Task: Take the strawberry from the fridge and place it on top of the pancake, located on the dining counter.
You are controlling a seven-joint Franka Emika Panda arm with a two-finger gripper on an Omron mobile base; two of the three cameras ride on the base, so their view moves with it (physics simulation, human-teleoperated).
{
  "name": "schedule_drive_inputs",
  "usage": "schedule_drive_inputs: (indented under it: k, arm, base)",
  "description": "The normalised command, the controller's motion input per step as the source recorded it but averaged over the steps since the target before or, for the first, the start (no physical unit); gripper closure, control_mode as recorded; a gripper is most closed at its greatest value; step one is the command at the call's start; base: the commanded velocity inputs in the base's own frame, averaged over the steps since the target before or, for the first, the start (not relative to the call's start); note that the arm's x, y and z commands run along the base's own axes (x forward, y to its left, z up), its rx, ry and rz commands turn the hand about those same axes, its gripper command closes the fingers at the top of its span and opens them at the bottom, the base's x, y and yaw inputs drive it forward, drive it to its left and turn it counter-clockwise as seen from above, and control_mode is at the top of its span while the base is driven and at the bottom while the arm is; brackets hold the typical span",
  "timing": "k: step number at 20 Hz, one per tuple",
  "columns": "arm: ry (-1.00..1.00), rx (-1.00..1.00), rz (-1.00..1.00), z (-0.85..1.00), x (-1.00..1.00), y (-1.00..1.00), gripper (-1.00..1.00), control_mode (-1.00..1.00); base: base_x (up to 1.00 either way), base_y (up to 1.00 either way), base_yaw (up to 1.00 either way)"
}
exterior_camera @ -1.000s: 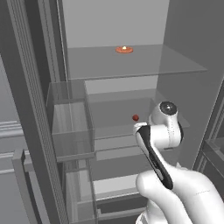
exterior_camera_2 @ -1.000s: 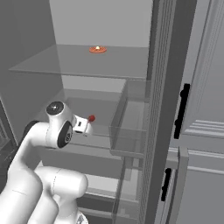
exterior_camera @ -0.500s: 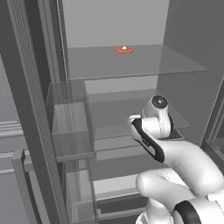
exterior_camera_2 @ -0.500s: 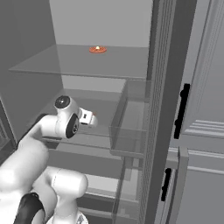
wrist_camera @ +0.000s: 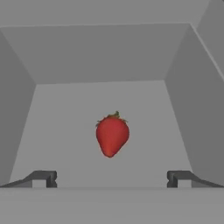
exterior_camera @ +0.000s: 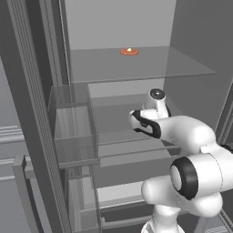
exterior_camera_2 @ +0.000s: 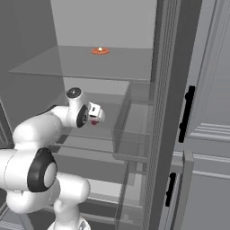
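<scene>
The fridge (exterior_camera: 118, 22) stands open, and my arm reaches in over its middle glass shelf (exterior_camera_2: 67, 139). A red strawberry (wrist_camera: 112, 134) with a green top lies on that shelf floor, centred just ahead of my gripper (wrist_camera: 112, 179). The two dark fingertips (wrist_camera: 46, 178) stand far apart, open, with nothing between them. From the right base view the strawberry (exterior_camera_2: 94, 121) peeks out just below and past the hand (exterior_camera_2: 95, 113). In the left base view the wrist (exterior_camera: 144, 122) covers the berry. The pancake and the dining counter are out of view.
A small orange thing (exterior_camera: 129, 51) sits on the upper glass shelf (exterior_camera_2: 58, 67). Clear door bins (exterior_camera: 73, 132) hang on the open door to the left and another bin (exterior_camera_2: 134, 130) to the right. Grey cabinets with black handles (exterior_camera_2: 185, 114) flank the fridge.
The arm has pushed deeper into the fridge toward the strawberry, its elbow swinging up into view. The hand now covers the berry in the left base view. The fingers stayed wide.
</scene>
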Motion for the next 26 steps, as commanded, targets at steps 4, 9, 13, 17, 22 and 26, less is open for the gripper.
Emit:
schedule_drive_inputs:
  k: [4,9,13,17,22,26]
  arm:
    - [0.0,0.0,0.0,-0.24,0.28,0.0,-1.0,-1.0]
    - [0.0,0.0,0.0,-0.23,0.41,0.0,-1.0,-1.0]
    - [0.0,0.0,0.0,-0.16,0.26,0.0,-1.0,-1.0]
    - [0.04,0.0,0.0,-0.12,-0.03,0.0,-1.0,-1.0]
    - [0.04,0.0,0.0,-0.24,0.01,0.0,-1.0,-1.0]
    - [0.0,0.0,0.0,-0.17,0.02,-0.04,-1.0,-1.0]
  base:
    - [0.0,0.0,0.0]
    - [0.0,0.0,0.0]
    - [0.0,0.0,0.0]
    - [0.0,0.0,0.0]
    - [0.0,0.0,0.0]
    - [0.0,0.0,0.0]
